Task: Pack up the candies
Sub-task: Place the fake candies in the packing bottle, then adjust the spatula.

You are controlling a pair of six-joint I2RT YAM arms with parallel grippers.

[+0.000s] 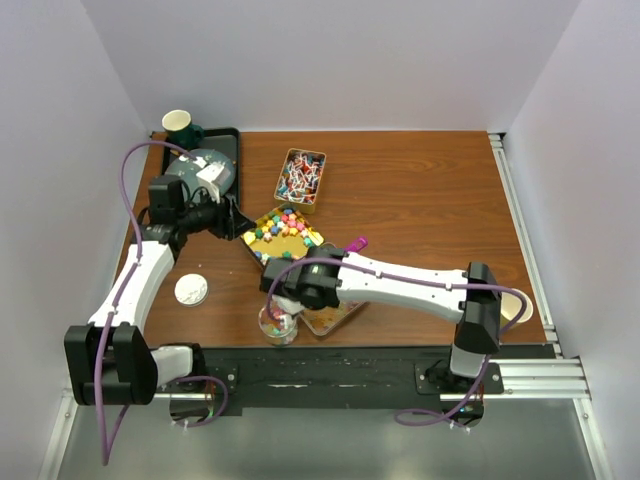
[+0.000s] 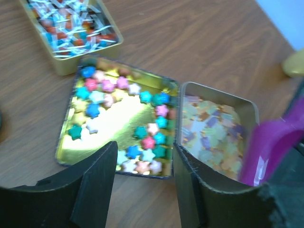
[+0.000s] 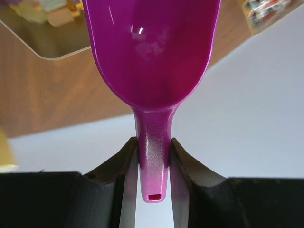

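Bright star-shaped candies (image 2: 142, 137) lie in a shallow gold tin (image 1: 283, 232). Red-white-blue wrapped candies fill a second tin (image 1: 300, 175) behind it. Pale gummies fill a third tin (image 2: 209, 133), which sits partly under my right arm. My left gripper (image 2: 145, 161) hovers open and empty just off the near edge of the star tin, also seen from above (image 1: 238, 225). My right gripper (image 3: 154, 156) is shut on the handle of the purple scoop (image 3: 152, 52), whose bowl looks empty. The scoop's handle end pokes out behind the right arm. A clear cup (image 1: 278, 325) holding mixed candies stands below the right wrist.
A black tray (image 1: 228, 138) at the back left carries a grey round object (image 1: 200, 170), with a dark green mug at its corner. A white lid (image 1: 191, 290) lies beside the left arm. A pale cup (image 1: 515, 305) rests near the right edge.
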